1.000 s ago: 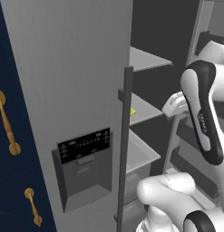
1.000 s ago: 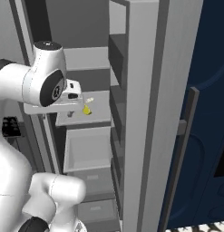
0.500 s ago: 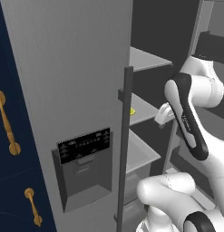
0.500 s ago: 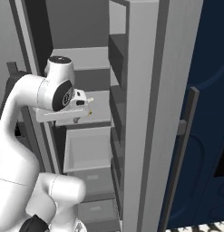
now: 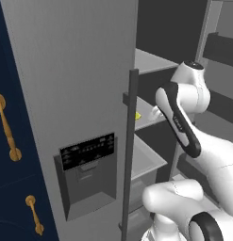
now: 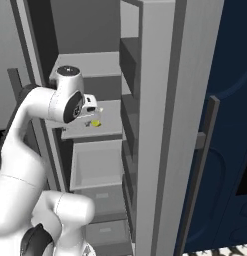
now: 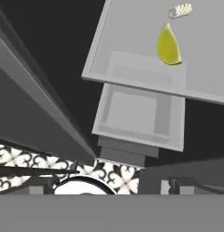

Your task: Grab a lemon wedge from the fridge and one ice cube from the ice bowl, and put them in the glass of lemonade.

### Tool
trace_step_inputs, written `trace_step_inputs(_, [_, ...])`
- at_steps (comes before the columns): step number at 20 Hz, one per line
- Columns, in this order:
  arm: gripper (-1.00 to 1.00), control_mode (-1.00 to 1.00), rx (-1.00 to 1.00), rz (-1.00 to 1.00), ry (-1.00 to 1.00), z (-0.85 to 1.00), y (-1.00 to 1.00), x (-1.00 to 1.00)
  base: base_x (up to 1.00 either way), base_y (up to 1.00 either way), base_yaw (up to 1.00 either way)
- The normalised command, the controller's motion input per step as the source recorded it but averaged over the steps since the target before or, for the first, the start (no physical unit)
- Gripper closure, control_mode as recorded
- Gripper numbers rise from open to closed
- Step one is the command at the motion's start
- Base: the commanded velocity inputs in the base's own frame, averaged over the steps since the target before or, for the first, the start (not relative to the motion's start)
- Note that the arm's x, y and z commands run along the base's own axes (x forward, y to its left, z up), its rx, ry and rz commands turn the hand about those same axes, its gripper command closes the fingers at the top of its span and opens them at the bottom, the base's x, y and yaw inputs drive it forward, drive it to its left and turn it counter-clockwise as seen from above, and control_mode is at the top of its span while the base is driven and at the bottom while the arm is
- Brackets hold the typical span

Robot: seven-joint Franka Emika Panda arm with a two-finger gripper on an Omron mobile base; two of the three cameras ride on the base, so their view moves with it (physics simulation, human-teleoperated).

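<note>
Inside the open fridge (image 5: 80, 94), on a grey middle shelf (image 6: 107, 129), lies the lemon wedge (image 7: 168, 46), a small bright yellow piece resting flat on the shelf surface. In the hand view a little pale, ribbed object (image 7: 181, 10) sits just beyond it, apart from it; what it is cannot be told. In the right base view the wedge (image 6: 96, 123) shows as a yellow speck just beside the gripper (image 6: 90, 119), which is at shelf level at the end of the bent white arm (image 6: 42, 107). Its fingers stand fully spread and hold nothing; the wedge lies free on the shelf. Below the shelf a grey drawer bin (image 7: 138, 115) sits pulled partly forward. In the left base view the fridge door with its black dispenser panel (image 5: 87, 149) and dark bar handle (image 5: 129, 155) stands in front, with the wedge (image 5: 137, 115) peeking past its edge. Navy cabinets with brass handles (image 5: 8, 129) flank the fridge.
</note>
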Motion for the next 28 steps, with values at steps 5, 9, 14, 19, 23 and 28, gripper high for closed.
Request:
trace_step_inputs(5, [-1.00,-1.00,0.00,0.00,-0.01,-0.11,0.04,0.97,0.00,0.00,0.00])
trace_step_inputs(9, [-1.00,-1.00,0.03,0.00,-0.09,-0.33,0.00,0.79,0.00,0.00,0.00])
trace_step_inputs(14, [-1.00,-1.00,0.04,0.00,-0.09,-0.38,0.00,0.60,0.00,0.00,0.00])
trace_step_inputs(19, [-1.00,-1.00,0.00,0.00,-0.01,-0.32,0.00,0.44,0.00,0.00,0.00])
trace_step_inputs(23, [-1.00,-1.00,0.00,0.00,0.00,-0.23,0.00,0.36,0.00,0.00,0.00])
trace_step_inputs(28, [-1.00,-1.00,0.00,0.01,0.00,-0.26,0.00,0.54,0.00,0.00,0.00])
